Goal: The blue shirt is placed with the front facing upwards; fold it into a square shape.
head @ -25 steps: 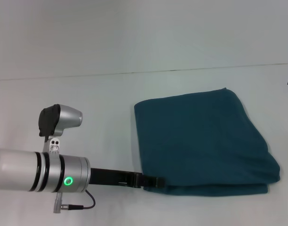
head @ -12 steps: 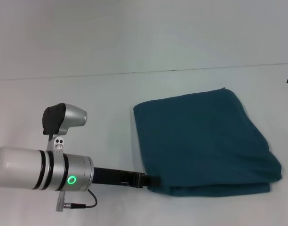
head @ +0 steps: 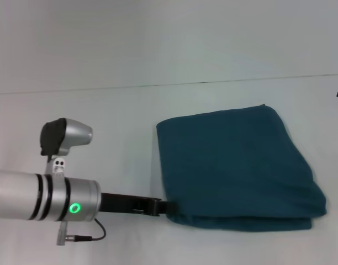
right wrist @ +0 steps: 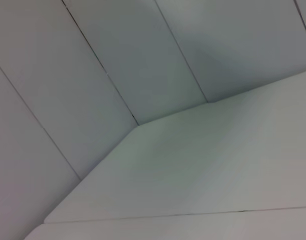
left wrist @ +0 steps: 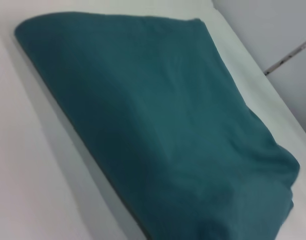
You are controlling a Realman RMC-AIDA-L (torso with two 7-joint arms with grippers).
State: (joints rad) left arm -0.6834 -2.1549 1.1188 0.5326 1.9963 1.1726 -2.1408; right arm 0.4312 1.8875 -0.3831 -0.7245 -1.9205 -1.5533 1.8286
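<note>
- White worktop (head: pixel 103 110), plain pale wall behind.
- Blue shirt (head: pixel 235 165) folded into a rough square, lying flat right of centre; no lettering showing.
- Left claw (head: pixel 170 208) low at the shirt's near-left corner, touching the edge; cannot tell how its fingers stand.
- Right claw's tip just in sight at the right edge; its wrist camera sees only bare worktop and wall.

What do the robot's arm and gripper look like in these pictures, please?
Mainly the left arm shows in the head view: a silver cylinder with black rings and a glowing green ring light, a silver elbow-shaped housing with a black cap above, and a thin black cable looping beneath. The left gripper is slim and black. The right arm is out of view but for its gripper's black tip at the right edge.
</note>
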